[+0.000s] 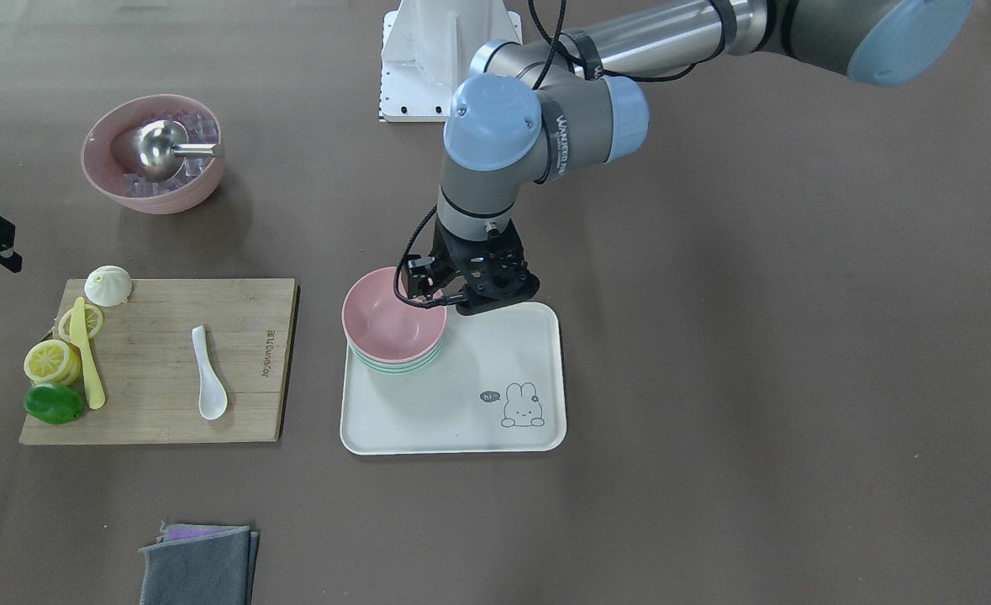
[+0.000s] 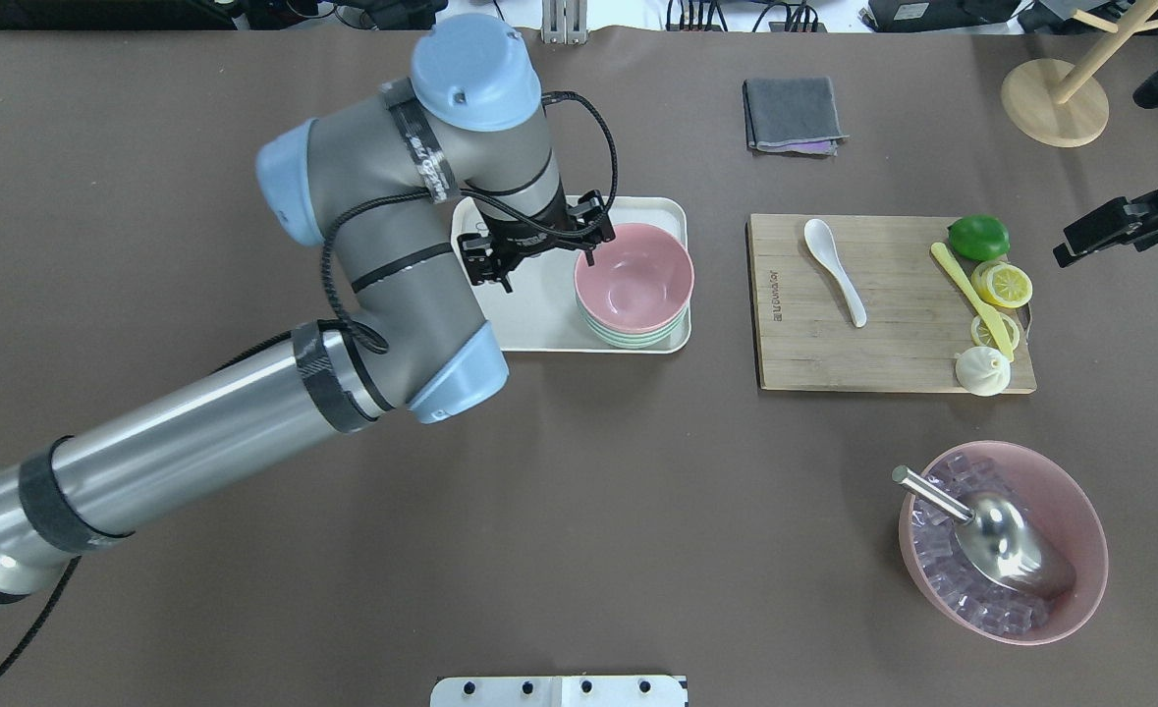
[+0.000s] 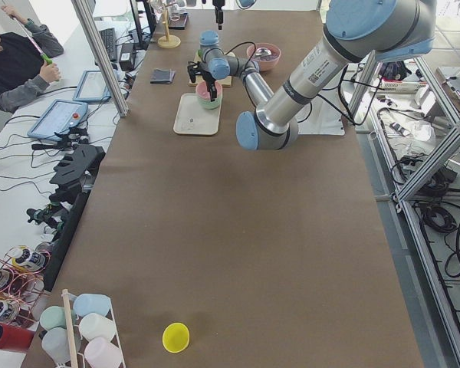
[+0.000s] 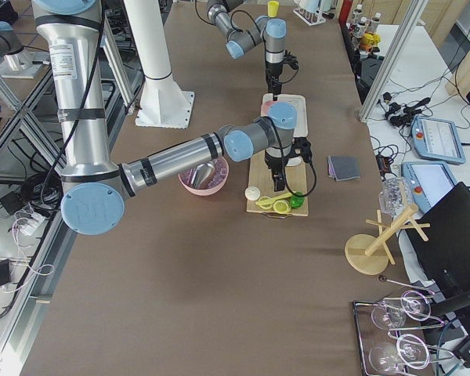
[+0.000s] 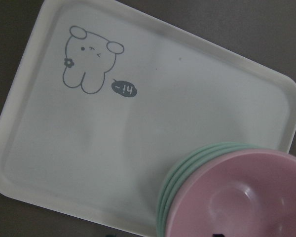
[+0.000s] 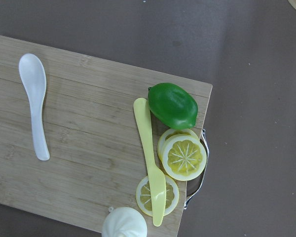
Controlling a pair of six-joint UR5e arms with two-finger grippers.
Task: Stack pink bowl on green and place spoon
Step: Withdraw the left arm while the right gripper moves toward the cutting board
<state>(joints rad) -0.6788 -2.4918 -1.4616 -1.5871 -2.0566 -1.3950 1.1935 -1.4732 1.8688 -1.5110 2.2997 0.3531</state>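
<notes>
pink bowl [image 2: 634,283] sits nested on top of the green bowls [image 1: 394,366], the stack at the right end of the cream tray [image 2: 539,314] in the overhead view. just left of it, left pincer [image 1: 439,294] hangs at the pink bowl's rim, pointing down; it stands open. wrist view: rabbit drawing [image 5: 86,66] on the bare part of the tray

next right, apart from the tray: wooden board [image 2: 893,344] flat on the desk [image 2: 637,491]. white spoon [image 2: 837,275] lies alone on the board's left half, scoop end toward the far side. further right on the board: yellow knife [image 2: 971,295] across lemon slices [image 2: 1003,285], lime [image 2: 978,236] at the far corner, white bulb-shaped piece [image 2: 983,371] at the near corner

past the board's right edge: right pincer [image 2: 1070,250], raised over the desk, well apart from the spoon; whether it is open or closed, cannot tell
</notes>
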